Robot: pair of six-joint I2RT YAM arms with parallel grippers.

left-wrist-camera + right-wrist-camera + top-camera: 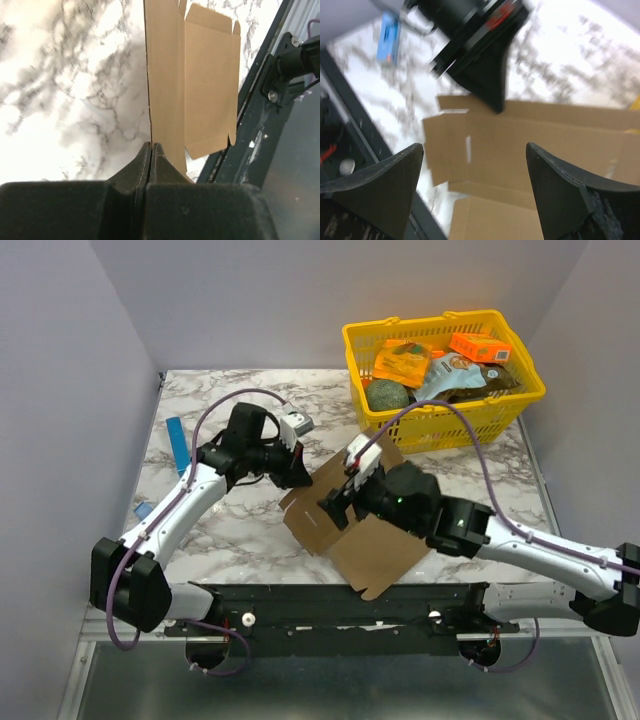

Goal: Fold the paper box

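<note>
**Room.** Plain grey walls (300, 300) enclose the work cell on three sides.

**Surface.** The table (240, 535) has a white marble pattern with grey veins. A black mounting rail (330, 605) runs along its edge, on the side opposite the yellow basket (440, 425).

**Landmark.** The basket stands upright in a far corner of the table. It holds orange printed boxes (480, 345), packets and a dark green round item (386, 395).

**Task item.** The paper box (385, 550) (210, 80) (545, 145) is a brown die-cut sheet. It is held unfolded above the marble, just left of the basket and nearer the rail. Its flaps and creases are visible. Whether it touches the basket cannot be told.

**Left gripper** (297, 472) (151, 150). It is on the side of the sheet away from the basket. The jaws are pressed together, pinching one edge of the cardboard.

**Right gripper** (338, 508) (474, 147). It hangs over the sheet, left of the basket. The fingers (555, 185) are spread wide and hold nothing.

**Minor item.** A thin blue strip (180, 445) (388, 35) lies flat at the table edge, well apart from the basket, on the far side of the left arm.
</note>
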